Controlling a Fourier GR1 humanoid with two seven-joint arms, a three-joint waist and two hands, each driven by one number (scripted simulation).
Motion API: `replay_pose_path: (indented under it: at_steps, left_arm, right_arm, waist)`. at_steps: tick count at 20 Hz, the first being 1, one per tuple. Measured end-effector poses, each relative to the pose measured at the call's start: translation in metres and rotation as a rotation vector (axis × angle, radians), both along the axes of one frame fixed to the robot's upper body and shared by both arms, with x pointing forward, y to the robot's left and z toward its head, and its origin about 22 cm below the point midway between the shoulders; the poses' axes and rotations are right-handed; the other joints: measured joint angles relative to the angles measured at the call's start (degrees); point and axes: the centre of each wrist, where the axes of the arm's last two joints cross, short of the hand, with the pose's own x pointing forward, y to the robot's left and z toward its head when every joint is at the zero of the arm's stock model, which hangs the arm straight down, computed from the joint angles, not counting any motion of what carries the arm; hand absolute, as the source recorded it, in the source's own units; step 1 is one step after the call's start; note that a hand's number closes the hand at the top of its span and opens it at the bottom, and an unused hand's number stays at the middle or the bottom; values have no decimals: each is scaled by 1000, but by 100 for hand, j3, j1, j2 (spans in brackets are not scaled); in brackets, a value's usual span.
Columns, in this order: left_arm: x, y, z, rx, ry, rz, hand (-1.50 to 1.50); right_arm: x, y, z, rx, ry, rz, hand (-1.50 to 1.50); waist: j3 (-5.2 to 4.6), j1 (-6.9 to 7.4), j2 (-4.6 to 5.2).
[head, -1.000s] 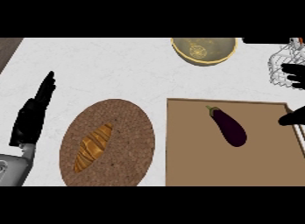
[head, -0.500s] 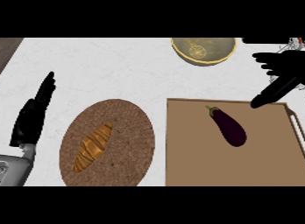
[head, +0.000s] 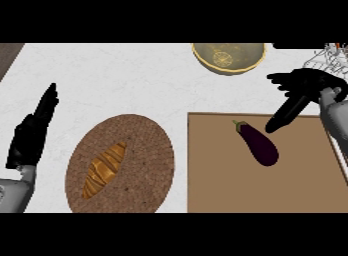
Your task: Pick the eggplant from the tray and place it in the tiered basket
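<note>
White counter [head: 133,75]: eggplant [head: 258,145] loose on tray [head: 214,180]; right hand [head: 302,87] unclenched beside stem; woven plate [head: 136,129], bowl [head: 249,62] nearby.

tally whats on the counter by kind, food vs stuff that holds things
food: 2 (eggplant, bread)
flat holders: 2 (tray, woven plate)
deep holders: 2 (yellow bowl, wire basket)
total: 6
</note>
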Motion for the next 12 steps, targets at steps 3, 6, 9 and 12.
replay_pose_path:
  at_steps: [3,6,9,12]
  left_arm:
    - [2,-3,-2,2,-3,2,0]
    - [1,2,-6,4,1,3,0]
    - [1,0,0,-1,-3,2,0]
    - [2,6,0,0,-2,2,0]
  right_arm:
    - [-2,1,-8,-18,20,11,-150]
    - [-4,3,-12,-31,27,26,-150]
    - [-5,9,-15,-51,21,45,-150]
    - [-13,16,-19,-96,14,75,-150]
  waist:
    - [1,-11,0]
    - [2,-13,0]
    - [2,-9,-2]
    - [1,-26,-5]
